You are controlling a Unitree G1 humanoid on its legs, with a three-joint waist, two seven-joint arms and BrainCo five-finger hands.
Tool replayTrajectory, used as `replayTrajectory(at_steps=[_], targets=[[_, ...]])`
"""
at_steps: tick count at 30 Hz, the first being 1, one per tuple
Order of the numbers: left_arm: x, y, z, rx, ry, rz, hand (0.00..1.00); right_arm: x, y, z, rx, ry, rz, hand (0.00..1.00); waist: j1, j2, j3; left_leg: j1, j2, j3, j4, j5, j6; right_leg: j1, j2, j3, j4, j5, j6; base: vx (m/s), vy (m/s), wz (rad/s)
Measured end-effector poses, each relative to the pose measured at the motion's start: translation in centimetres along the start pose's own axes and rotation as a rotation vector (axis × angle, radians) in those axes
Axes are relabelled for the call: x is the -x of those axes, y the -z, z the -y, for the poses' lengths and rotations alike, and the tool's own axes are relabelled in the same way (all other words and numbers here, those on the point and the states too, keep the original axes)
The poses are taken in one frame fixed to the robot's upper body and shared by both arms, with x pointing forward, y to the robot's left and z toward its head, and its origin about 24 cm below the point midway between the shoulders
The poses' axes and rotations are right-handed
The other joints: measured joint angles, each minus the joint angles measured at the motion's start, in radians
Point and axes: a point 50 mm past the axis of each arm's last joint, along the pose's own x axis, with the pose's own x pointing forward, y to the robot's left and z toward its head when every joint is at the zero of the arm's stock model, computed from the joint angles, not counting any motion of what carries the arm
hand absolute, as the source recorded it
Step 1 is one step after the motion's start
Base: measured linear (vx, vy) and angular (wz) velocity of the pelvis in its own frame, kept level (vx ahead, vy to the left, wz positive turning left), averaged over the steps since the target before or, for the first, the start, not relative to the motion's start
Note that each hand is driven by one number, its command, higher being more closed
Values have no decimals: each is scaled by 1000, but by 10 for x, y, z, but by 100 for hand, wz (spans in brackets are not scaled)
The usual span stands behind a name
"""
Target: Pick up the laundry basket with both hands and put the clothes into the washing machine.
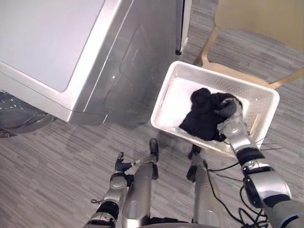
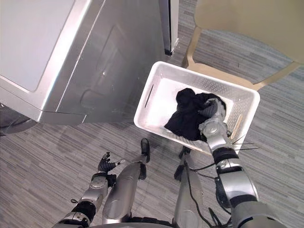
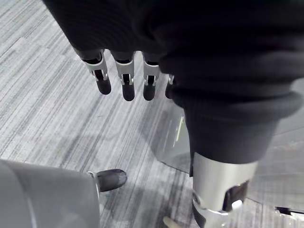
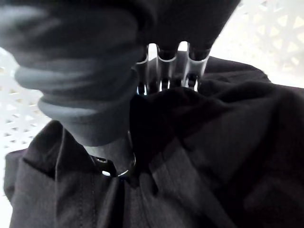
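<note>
The white laundry basket [image 1: 164, 95] stands on a chair to the right of the silver washing machine [image 1: 109, 61]. Black clothes [image 1: 202, 116] lie bunched in its middle. My right hand [image 1: 228, 108] reaches down into the basket, its fingers [image 4: 164, 71] and thumb curled into the black cloth [image 4: 228, 142]. Low on the left, my left hand [image 1: 122, 165] hangs over the floor away from the basket, its fingers [image 3: 123, 80] relaxed and holding nothing.
A light wooden chair [image 1: 256, 23] stands under the basket, its backrest rising behind the far rim. The machine's side panel is close on the basket's left. Part of a round glass door [image 1: 16, 116] shows at the far left. Grey striped carpet lies all around.
</note>
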Motion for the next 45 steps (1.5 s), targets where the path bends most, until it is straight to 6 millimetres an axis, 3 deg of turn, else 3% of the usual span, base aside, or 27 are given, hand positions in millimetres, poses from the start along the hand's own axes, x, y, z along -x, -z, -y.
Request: replayTrajectory(at_steps=[3,8,14,18,24,25,26,27,28,29,31,32,33,35,36,38,39,40,41,43,45], targets=[[2,2,-3,1,-7,1,0,16,-11,0,-153,23,62,100,-10,-12,10,61,-3,3,-13,-2,3,62,2,2,-17,-5,7,90,26,1],[13,28,-7,-17,-4,-79,0,49,-28,-7,-353,18,176,100,-26,-28,3,175,-17,17,-56,-14,10,159,6,15,-42,-21,30,96,39,-7],[28,62,-20,-73,-15,-186,0,88,-20,-22,-616,-66,149,100,-27,-84,-107,307,-26,43,-119,-23,18,268,17,34,-91,-23,42,126,30,-10],[35,78,-23,-87,-3,-246,0,102,-48,-14,-804,-121,298,100,-26,-99,-178,374,-35,66,-141,-29,18,316,16,63,-108,-22,47,76,30,-19],[37,82,-31,-95,-21,-250,0,116,-79,-11,-931,-207,472,100,-26,-114,-189,366,-37,113,-86,-58,34,268,5,121,-40,-14,57,-69,24,-27],[35,80,-32,-94,-17,-247,0,117,-83,-11,-938,-210,490,100,-25,-111,-188,331,-18,128,-71,-62,51,250,4,130,-12,-36,83,-177,-13,0],[35,80,-35,-88,-26,-247,0,117,-85,-10,-940,-210,498,100,-27,-107,-186,316,-9,120,-60,-58,52,196,-15,134,182,-158,46,-148,-27,14],[34,79,-38,-90,-32,-240,0,117,-85,-10,-942,-209,496,100,-25,-109,-187,317,-6,109,-56,-53,52,181,-23,130,294,-228,27,-79,-62,47],[35,81,-41,-86,-44,-248,0,117,-86,-12,-940,-217,500,100,-21,-115,-189,310,-5,81,-39,-43,49,204,-27,129,425,-316,65,-25,-125,64],[36,83,-46,-82,-60,-250,0,117,-91,-12,-941,-227,515,100,-14,-122,-193,290,-4,56,-15,-39,43,241,-22,140,465,-377,87,-48,-164,68],[35,77,-51,-59,-85,-225,0,116,-107,-14,-930,-263,578,100,4,-116,-198,230,1,37,27,-32,30,272,15,147,356,-403,77,-137,-174,32],[37,77,-45,-38,-81,-219,0,113,-116,-14,-903,-277,615,100,23,-85,-209,192,31,15,19,-14,7,295,69,134,235,-371,32,-168,-125,9],[38,77,-40,-29,-71,-219,0,112,-118,-11,-888,-271,633,100,27,-62,-210,169,55,-3,17,0,-2,308,103,110,178,-333,26,-173,-119,23],[37,73,-32,-25,-50,-201,0,107,-113,-8,-859,-232,630,100,22,-49,-208,131,83,-45,2,55,-19,320,142,66,116,-293,2,-182,-148,63],[37,69,-24,-51,-12,-184,0,103,-103,-7,-847,-202,588,100,24,-46,-207,125,85,-48,-32,120,-25,320,147,23,127,-290,-14,-194,-136,101],[37,64,-13,-82,41,-151,0,100,-92,-4,-831,-161,547,100,22,-48,-208,140,44,-69,-147,278,-66,314,112,-38,135,-303,-45,-247,-87,118],[37,55,-5,-93,73,-111,0,99,-88,-2,-827,-146,533,100,6,-59,-202,122,19,-45,-124,279,-35,295,70,-88,139,-315,-72,-318,-99,105],[38,54,-6,-86,72,-96,0,98,-87,-1,-823,-147,531,100,1,-63,-203,103,5,-11,3,187,38,284,44,-110,141,-303,-82,-295,-118,88],[39,54,-7,-84,69,-91,0,99,-87,-1,-820,-149,532,100,0,-63,-203,104,3,3,70,135,51,279,34,-117,138,-292,-80,-132,-72,49],[40,49,-9,-78,59,-60,0,100,-83,-1,-807,-155,526,100,-27,-55,-206,187,20,43,165,-25,34,281,20,-156,119,-260,-74,-145,11,57],[39,36,-3,-73,81,-2,0,104,-78,9,-797,-136,538,100,-30,-43,-213,278,22,49,68,-48,15,281,20,-181,119,-257,-62,-114,80,66]])
